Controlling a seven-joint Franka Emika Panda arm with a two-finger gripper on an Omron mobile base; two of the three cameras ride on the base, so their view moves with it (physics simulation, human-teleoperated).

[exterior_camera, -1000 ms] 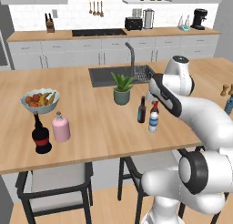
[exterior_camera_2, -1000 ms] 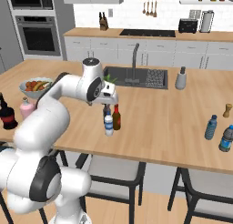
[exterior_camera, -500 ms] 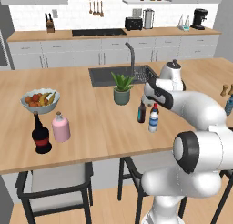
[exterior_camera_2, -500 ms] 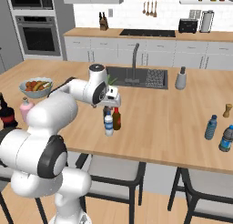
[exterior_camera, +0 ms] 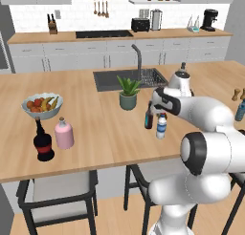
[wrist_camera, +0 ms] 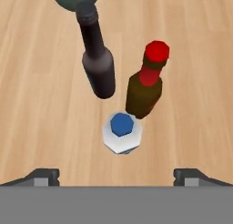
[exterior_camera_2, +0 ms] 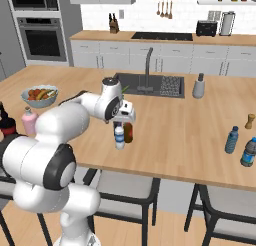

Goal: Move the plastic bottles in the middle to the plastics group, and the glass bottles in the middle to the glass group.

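The hand view looks straight down on three bottles standing close together on the wooden counter. The small clear-whitish plastic bottle (wrist_camera: pixel 122 133) has a blue cap. Beside it stand the amber bottle with a red cap (wrist_camera: pixel 148 89) and the dark slim bottle (wrist_camera: pixel 97 59). My gripper (wrist_camera: pixel 116 174) hangs open just above the plastic bottle (exterior_camera: pixel 161 126), its fingertips (wrist_camera: pixel 43 175) wide apart and empty. The gripper (exterior_camera_2: pixel 123 116) is over the plastic bottle (exterior_camera_2: pixel 119 137). The black red-labelled bottle (exterior_camera: pixel 43 141) and pink bottle (exterior_camera: pixel 63 133) stand far left. Teal-blue bottles (exterior_camera_2: pixel 231 139) and a tan wooden piece (exterior_camera_2: pixel 249 121) stand far right.
A potted plant (exterior_camera: pixel 128 92) stands just behind the middle bottles, with the sink (exterior_camera: pixel 110 80) and faucet beyond it. A fruit bowl (exterior_camera: pixel 42 105) sits near the glass group. A grey shaker (exterior_camera_2: pixel 199 86) stands right of the sink.
The arm has swung in and the hand has come down lower over the three middle bottles. The bottles stand where they were.
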